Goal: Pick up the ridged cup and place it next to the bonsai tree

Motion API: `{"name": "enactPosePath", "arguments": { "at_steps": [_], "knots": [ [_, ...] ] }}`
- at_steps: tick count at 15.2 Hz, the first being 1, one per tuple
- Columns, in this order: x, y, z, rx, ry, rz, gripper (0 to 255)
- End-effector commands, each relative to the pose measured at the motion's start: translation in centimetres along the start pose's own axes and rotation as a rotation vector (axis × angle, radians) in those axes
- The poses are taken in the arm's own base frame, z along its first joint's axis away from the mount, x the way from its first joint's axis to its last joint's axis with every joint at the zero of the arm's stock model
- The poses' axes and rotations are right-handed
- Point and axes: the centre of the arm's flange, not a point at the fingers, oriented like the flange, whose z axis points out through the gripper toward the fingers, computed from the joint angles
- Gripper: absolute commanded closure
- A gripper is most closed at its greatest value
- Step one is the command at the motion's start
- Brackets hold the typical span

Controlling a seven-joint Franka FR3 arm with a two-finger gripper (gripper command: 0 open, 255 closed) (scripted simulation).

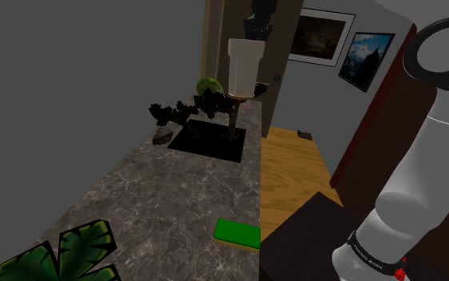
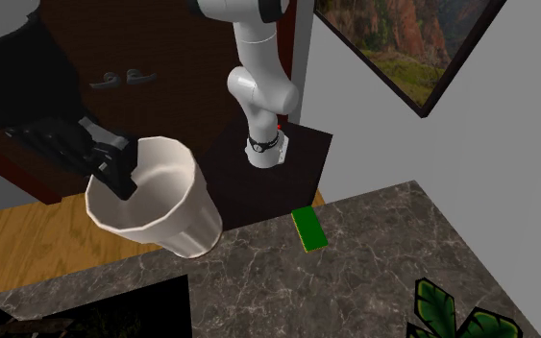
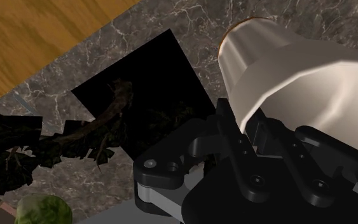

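Note:
A white faceted cup [image 1: 245, 69] hangs in the air above the bonsai tree [image 1: 205, 106], which stands on a black square base [image 1: 210, 141] on the marble counter [image 1: 167, 199]. My black gripper [image 1: 256, 33] is shut on the cup's rim from above. The second exterior view shows the cup [image 2: 158, 202] tilted, with one finger [image 2: 122, 182] inside it and the gripper [image 2: 114, 171] clasping its wall. In the wrist view the gripper [image 3: 250, 137] pinches the cup [image 3: 285, 76] wall, and the bonsai [image 3: 75, 137] and its base [image 3: 152, 89] lie below, beside the cup.
A flat green block [image 1: 238, 232] lies near the counter edge by the stand. A round green thing [image 1: 209, 85] sits behind the bonsai. Large green leaves [image 1: 55, 255] fill the near corner. A wooden floor [image 1: 290, 172] runs beside the counter.

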Motion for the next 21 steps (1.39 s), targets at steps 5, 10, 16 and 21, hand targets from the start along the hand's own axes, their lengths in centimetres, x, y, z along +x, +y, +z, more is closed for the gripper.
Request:
{"name": "enactPosePath", "arguments": {
  "at_steps": [5, 10, 16, 21],
  "knots": [
    [0.0, 0.3, 3.2, 0.000, 0.002, 0.000, 255],
    [-0.1, 0.4, 5.8, 0.000, 0.002, 0.000, 255],
    [-0.2, 0.6, 9.0, 0.000, 0.002, 0.000, 255],
    [-0.2, 0.8, 11.6, 0.000, 0.002, 0.000, 255]
  ]
}}
